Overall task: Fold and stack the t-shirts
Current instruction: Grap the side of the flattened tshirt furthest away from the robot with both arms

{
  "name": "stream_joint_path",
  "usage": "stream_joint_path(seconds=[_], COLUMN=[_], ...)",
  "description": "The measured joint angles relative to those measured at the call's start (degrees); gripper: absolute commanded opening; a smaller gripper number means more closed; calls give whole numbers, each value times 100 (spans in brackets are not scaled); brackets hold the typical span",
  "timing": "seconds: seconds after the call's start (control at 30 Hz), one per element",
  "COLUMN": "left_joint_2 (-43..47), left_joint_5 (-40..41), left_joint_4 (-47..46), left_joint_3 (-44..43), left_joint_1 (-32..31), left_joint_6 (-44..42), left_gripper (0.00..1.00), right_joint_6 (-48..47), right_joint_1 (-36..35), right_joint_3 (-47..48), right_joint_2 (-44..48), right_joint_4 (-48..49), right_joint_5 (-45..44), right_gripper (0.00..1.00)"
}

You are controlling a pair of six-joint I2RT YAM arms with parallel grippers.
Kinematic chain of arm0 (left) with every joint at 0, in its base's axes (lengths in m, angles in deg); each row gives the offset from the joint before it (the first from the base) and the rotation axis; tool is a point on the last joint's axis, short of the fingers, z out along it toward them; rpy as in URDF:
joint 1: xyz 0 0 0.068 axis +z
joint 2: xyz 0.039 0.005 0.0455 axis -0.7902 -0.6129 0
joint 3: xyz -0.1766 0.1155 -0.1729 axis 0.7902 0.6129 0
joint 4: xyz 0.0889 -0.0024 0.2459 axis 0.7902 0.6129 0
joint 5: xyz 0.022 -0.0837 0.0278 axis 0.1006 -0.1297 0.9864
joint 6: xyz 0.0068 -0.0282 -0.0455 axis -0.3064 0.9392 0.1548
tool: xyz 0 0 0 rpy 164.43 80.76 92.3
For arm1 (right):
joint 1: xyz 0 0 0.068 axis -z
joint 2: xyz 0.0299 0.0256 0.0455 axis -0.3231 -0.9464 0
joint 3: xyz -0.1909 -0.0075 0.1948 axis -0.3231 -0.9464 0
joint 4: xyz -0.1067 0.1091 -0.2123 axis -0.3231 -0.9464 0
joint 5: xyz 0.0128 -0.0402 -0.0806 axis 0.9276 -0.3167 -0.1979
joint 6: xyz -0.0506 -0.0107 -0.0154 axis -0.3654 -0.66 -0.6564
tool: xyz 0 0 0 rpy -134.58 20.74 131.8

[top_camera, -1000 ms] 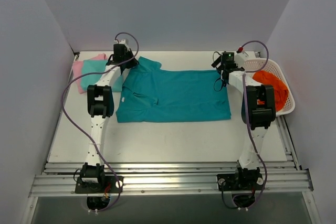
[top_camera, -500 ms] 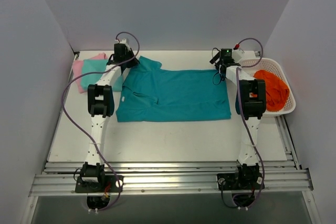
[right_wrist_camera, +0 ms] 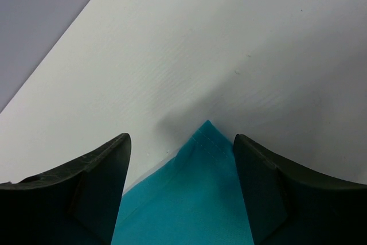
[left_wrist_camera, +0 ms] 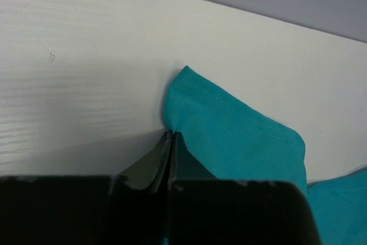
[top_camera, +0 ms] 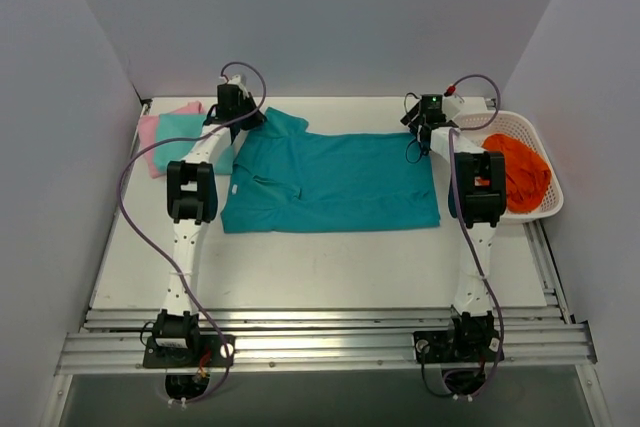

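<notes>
teal tee spread flat on the white table
left tool pinched on one pointy soft corner; right tool gapes wide around a stitched corner.

Teal tee: spread flat mid-table, its length running left to right, collar end left, hem right. The far sleeve points toward the back edge. The near sleeve is folded in over the body. The far hem corner lies flat.

Aqua tee: folded, at the far left, just beside the teal tee.

Pink tee: folded, under the aqua tee, its left edge showing.
</notes>
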Motion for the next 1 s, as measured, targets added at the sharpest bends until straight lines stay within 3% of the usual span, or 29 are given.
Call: stream_joint_path(seconds=[0.3, 0.47, 0.5, 1.0], left_joint_2=[70, 103, 107, 195], left_joint_5=[-24, -37, -39, -37], left_joint_4=[-96, -136, -140, -127], left_joint_3=[142, 214, 225, 334], left_joint_1=[0, 0, 0, 0], left_joint_6=[9, 9, 9, 2], left_gripper=[2, 2, 2, 2], right_joint_6=[0, -11, -17, -4], right_joint_1=[0, 4, 4, 7], right_joint_3=[-24, -142, -144, -166], right_joint_2=[-57, -66, -70, -87], right_joint_4=[85, 197, 197, 243], right_joint_5=[68, 105, 129, 221], right_gripper=[41, 4, 0, 0])
